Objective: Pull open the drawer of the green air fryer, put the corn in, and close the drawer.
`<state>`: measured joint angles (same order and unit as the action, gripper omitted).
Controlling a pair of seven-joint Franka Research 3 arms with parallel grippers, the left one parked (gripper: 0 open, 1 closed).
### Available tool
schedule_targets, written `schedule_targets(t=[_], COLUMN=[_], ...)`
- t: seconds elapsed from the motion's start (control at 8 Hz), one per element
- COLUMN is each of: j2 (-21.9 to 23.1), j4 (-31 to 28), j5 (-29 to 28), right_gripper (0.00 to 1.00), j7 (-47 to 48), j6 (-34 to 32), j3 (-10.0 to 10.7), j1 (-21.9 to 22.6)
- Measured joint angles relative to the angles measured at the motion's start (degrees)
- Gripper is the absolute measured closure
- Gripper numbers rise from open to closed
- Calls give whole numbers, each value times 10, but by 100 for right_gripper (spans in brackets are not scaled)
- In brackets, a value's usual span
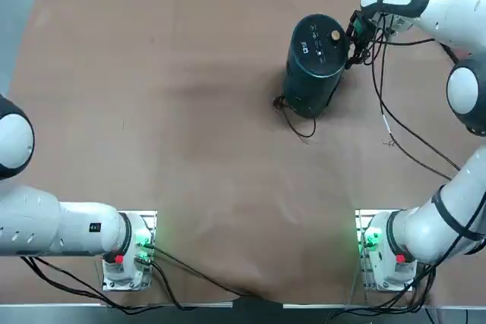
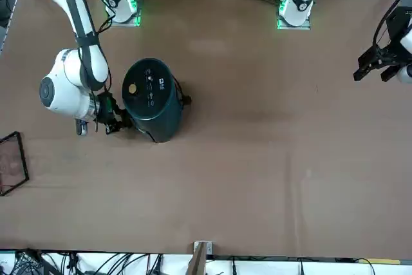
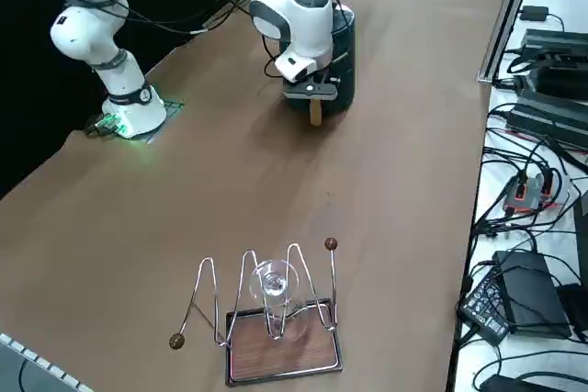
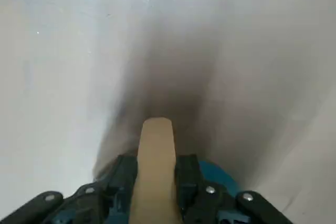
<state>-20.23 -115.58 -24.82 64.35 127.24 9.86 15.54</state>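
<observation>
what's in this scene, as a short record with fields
appliance: green air fryer, upright on the table
right tool: at the fryer's front, shut on its wooden handle
drawer: appears closed
corn: not visible in any view
nearby: wire rack with a clear glass, above a framed wooden tray
cord: black, on the table behind the fryer

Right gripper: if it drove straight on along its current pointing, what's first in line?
Looks like the tabletop. The right gripper is shut on the tan handle, whose end would probably land first. Air fryer sits off to one side. Gap to the table unclear.
</observation>
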Motion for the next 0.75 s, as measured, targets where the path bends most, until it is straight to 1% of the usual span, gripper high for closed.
schedule_targets(t=[0.38, 0.62, 0.75], j2=[0, 3, 8], j4=[0, 6, 16], j5=[0, 10, 42], right_gripper=[54, 21, 4], j7=[1, 0, -11], j6=[0, 0, -1], j3=[2, 1, 1], j1=[3, 11, 12])
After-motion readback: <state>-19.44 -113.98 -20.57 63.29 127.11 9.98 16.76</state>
